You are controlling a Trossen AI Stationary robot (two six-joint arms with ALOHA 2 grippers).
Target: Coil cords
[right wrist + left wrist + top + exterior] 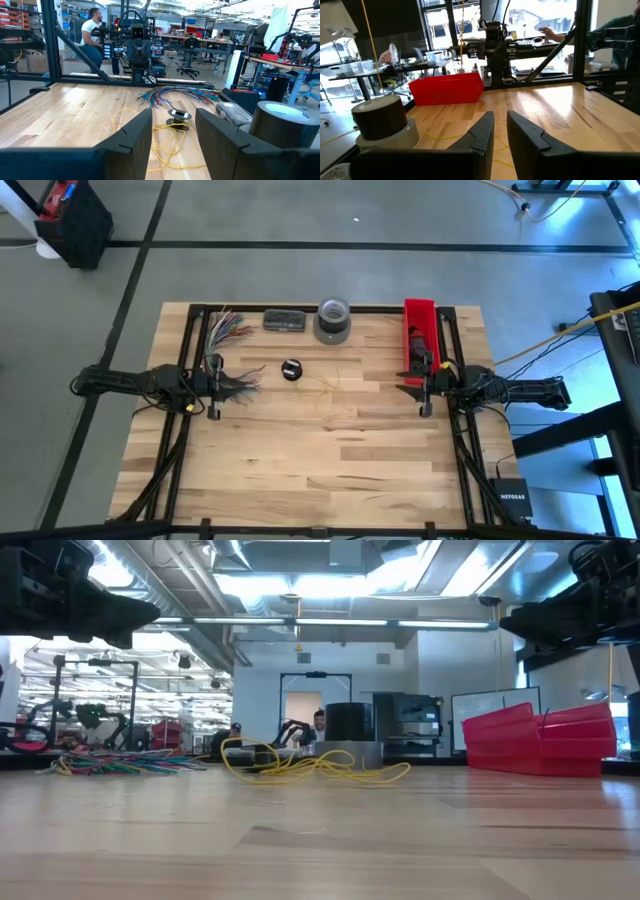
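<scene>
- Landmark for all positions: the grey tape roll (333,320), standing at the far edge of the wooden table (320,470), about midway along that edge.
- The cords (232,327): a multicoloured bundle (red, green, white) fans out on the table to the left of the tape roll, past a dark flat box (284,320) that lies just beside the roll.
- A loose yellow wire (325,383) lies in open loops on the table nearer the front than the tape roll. In the low view the yellow loops (310,766) arch up off the wood.
- A small black spool (291,369) sits near the yellow wire, in front of the tape roll and slightly left.
- A red bin (420,330) stands to the right of the tape roll, at the table's far right corner.
- Left gripper (250,378): held off the table at the left side, left of and in front of the tape roll, pointing toward the centre. Its wrist view shows the fingers (480,135) nearly together with a narrow gap, nothing between them.
- Right gripper (403,388): held off the table at the right side, right of and in front of the tape roll, just before the red bin. Jaws partly open, empty; the wrist view shows spool (179,116) and yellow wire on the table between the fingers (131,134).
- Neither gripper touches the cords.
- A person (91,37) stands in the room behind the table.
</scene>
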